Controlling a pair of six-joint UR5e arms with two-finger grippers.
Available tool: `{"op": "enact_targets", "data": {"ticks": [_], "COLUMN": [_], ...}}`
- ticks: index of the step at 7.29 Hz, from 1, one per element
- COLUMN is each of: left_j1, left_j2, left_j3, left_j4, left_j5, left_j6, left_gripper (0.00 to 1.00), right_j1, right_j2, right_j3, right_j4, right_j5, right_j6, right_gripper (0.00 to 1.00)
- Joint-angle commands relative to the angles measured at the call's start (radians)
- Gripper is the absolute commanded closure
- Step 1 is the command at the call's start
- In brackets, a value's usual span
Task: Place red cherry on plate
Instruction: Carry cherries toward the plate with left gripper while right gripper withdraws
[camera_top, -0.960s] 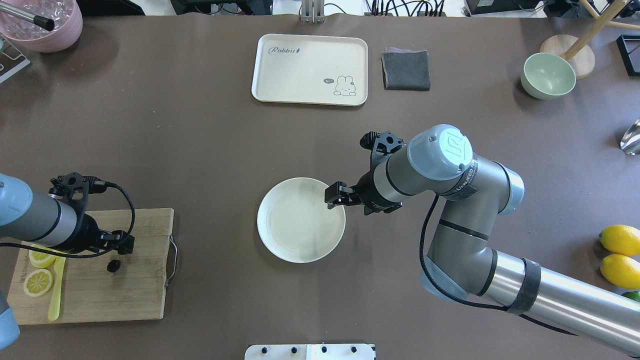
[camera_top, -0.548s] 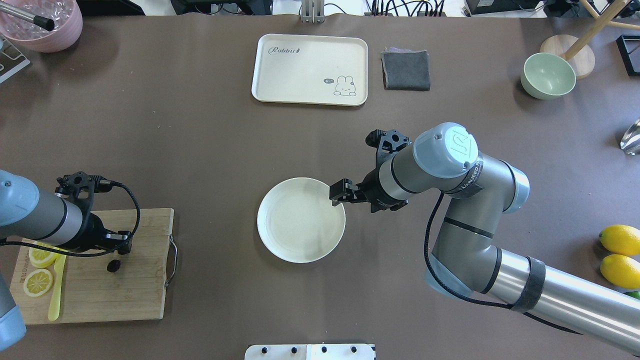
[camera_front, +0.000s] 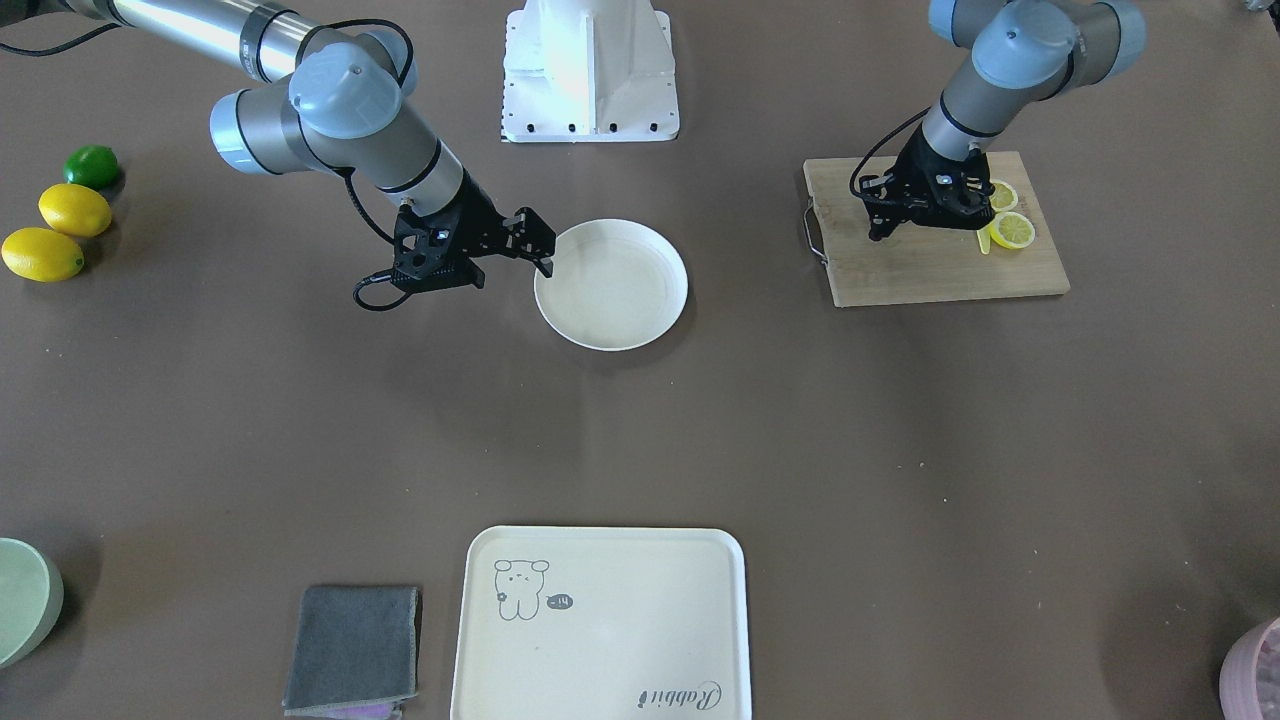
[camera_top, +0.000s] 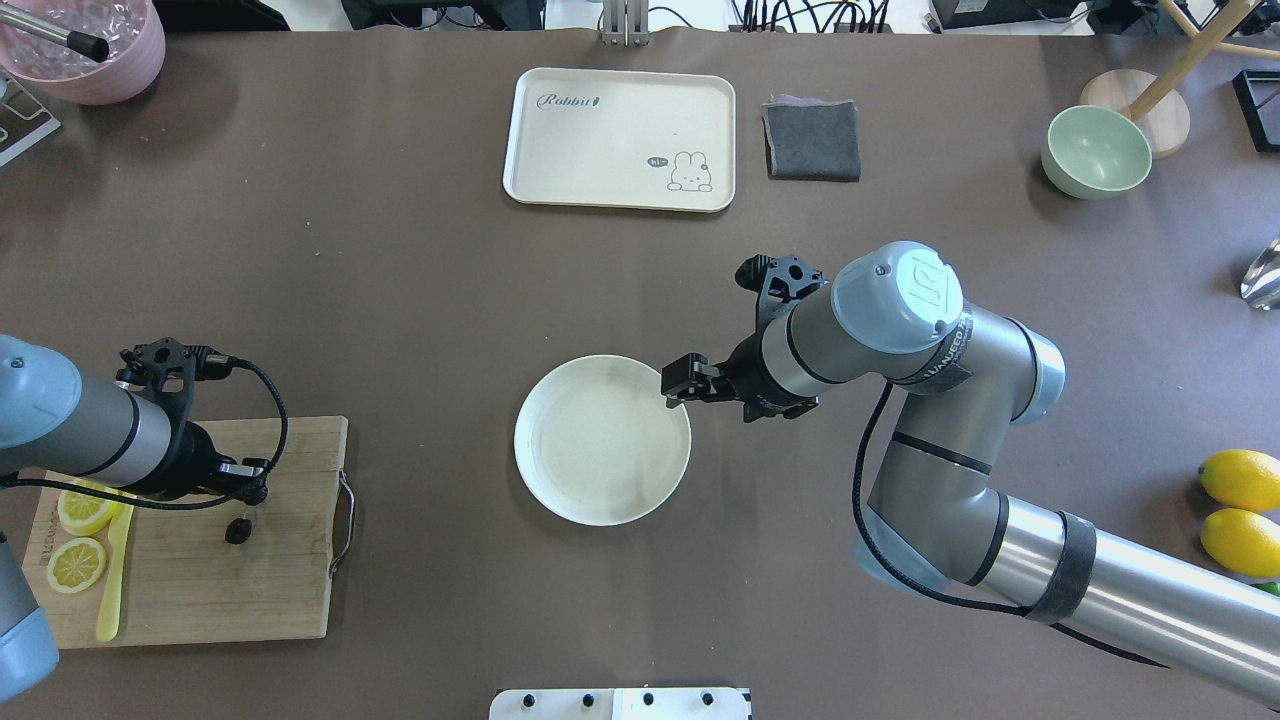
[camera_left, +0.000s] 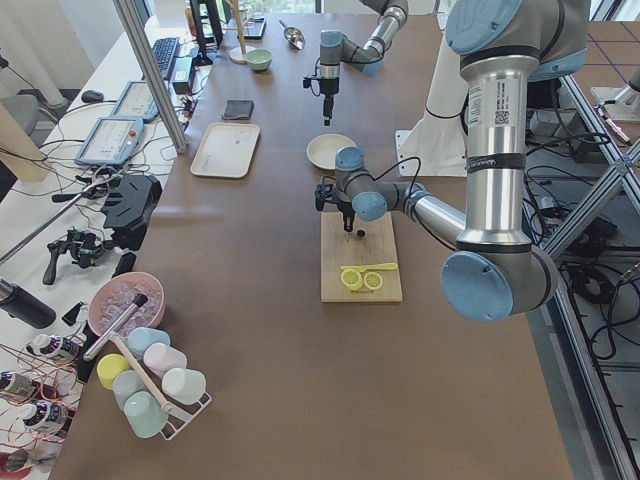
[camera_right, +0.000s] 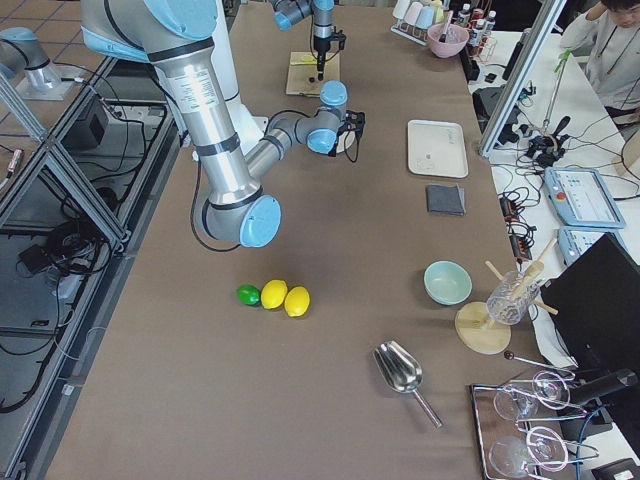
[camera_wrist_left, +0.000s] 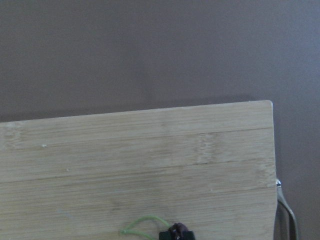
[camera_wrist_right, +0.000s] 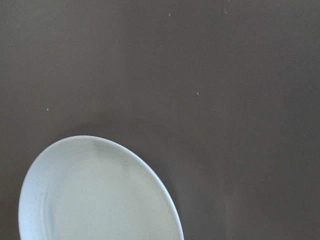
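The red cherry (camera_top: 237, 532) is a tiny dark pair just under my left gripper (camera_top: 248, 497), over the wooden cutting board (camera_top: 200, 590). That gripper looks shut on the cherry's thin stem. In the left wrist view the cherry (camera_wrist_left: 179, 232) sits at the bottom edge, its green stem curling to the left. The round cream plate (camera_top: 600, 455) lies at the table's middle with nothing on it. My right gripper (camera_top: 675, 383) hovers open at the plate's right rim, holding nothing. In the front-facing view it (camera_front: 538, 243) is beside the plate (camera_front: 610, 285).
Lemon slices (camera_top: 80, 540) and a yellow utensil (camera_top: 110, 590) lie on the board's left part. A cream rabbit tray (camera_top: 620, 140) and a grey cloth (camera_top: 812, 140) are at the back. A green bowl (camera_top: 1095, 150) and lemons (camera_top: 1240, 480) are on the right.
The left gripper has shifted slightly right and narrowed, and the cherry has moved a little right with it. The right gripper has drawn back from over the plate's rim to its outer edge.
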Motion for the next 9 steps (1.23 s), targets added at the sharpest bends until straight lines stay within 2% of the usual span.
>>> {"op": "enact_targets", "data": {"ticks": [1, 3, 4, 6, 7, 8, 9], "left_j1": [0.004, 0.01, 0.019, 0.059, 0.085, 0.087, 0.088], "left_j2": [-0.177, -0.415, -0.507, -0.579, -0.62, -0.632, -0.637], "left_j3": [0.023, 0.065, 0.112, 0.182, 0.214, 0.232, 0.234], "left_j4": [0.026, 0.165, 0.178, 0.174, 0.172, 0.169, 0.159], "left_j5": [-0.003, 0.0, 0.005, 0.029, 0.074, 0.076, 0.077], "left_j6": [-0.112, -0.219, -0.276, -0.307, -0.313, -0.312, -0.313], "left_gripper": [1.0, 1.0, 1.0, 1.0, 1.0, 0.74, 0.16], "right_j1": [0.061, 0.132, 0.147, 0.173, 0.185, 0.207, 0.219], "right_j2": [-0.09, -0.118, -0.132, -0.164, -0.178, -0.207, -0.234], "right_j3": [0.091, 0.092, 0.087, 0.095, 0.095, 0.099, 0.1], "right_j4": [-0.007, -0.007, -0.008, -0.007, -0.008, -0.008, -0.007], "right_j5": [0.042, 0.104, 0.107, 0.109, 0.106, 0.106, 0.107], "right_j6": [-0.008, -0.013, -0.014, -0.037, -0.06, -0.098, -0.154], "right_gripper": [0.0, 0.0, 0.0, 0.0, 0.0, 0.0, 0.0]}}
